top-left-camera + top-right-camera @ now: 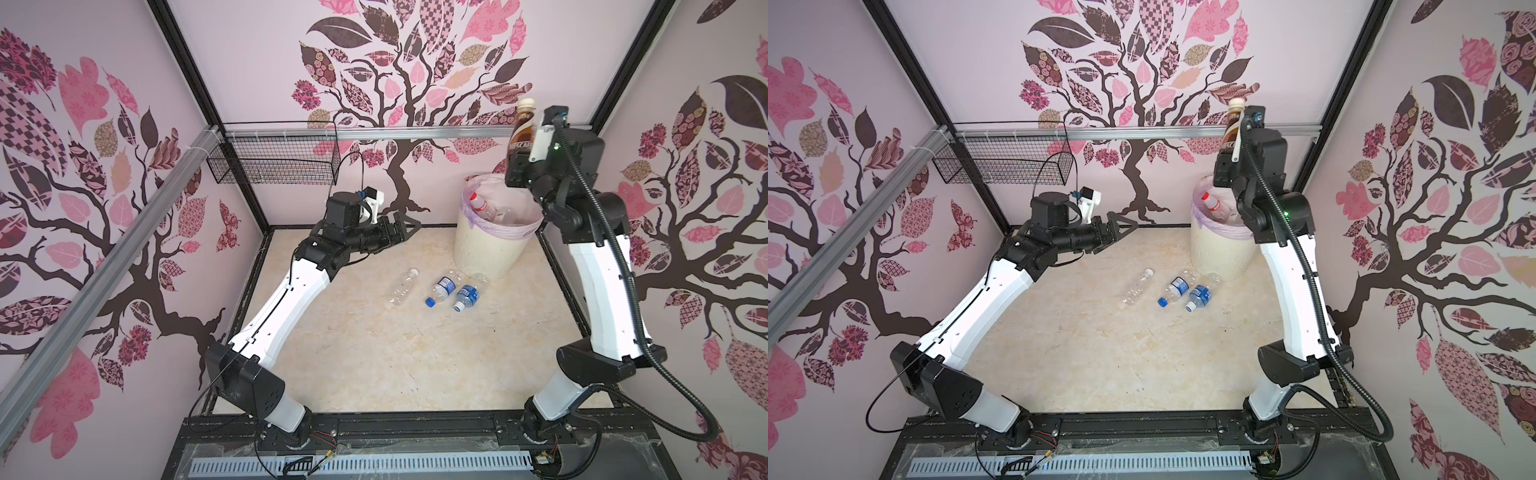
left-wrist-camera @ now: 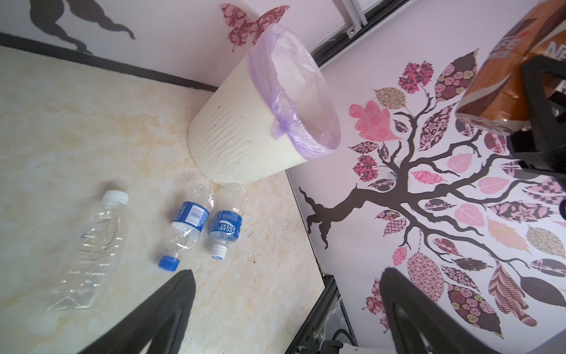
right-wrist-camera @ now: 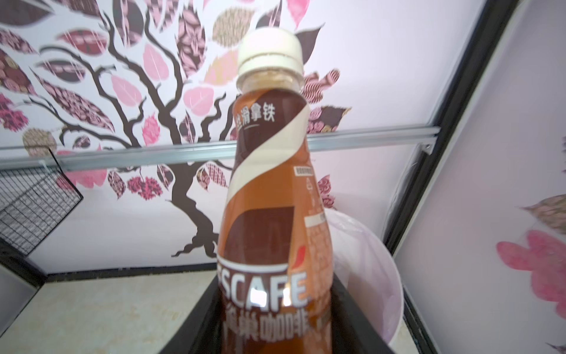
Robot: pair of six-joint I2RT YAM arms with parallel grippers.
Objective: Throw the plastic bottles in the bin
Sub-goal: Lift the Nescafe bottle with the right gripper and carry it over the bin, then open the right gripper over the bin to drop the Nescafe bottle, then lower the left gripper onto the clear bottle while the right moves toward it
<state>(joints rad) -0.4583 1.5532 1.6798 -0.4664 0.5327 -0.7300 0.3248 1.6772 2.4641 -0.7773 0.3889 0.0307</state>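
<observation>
The brown bottle (image 1: 524, 124) stands upright in the right gripper (image 1: 518, 161), cream cap up and long axis vertical. The jaws are closed on its lower body (in the right wrist view they flank the label's foot). Below the fingers and a little ahead of them opens the bin (image 1: 482, 253), lilac-lined, with a red-capped bottle (image 1: 478, 203) already inside. It cannot be told whether the held bottle's base hangs squarely over the mouth or only over the rim, and a clean drop likely turns on that. Three loose bottles (image 1: 442, 289) lie on their sides on the floor (image 1: 353, 353), near the bin's foot. They are below and ahead of the left gripper (image 1: 409, 226), whose fingers stand wide and empty, so the left arm seems the nearer one for them.
</observation>
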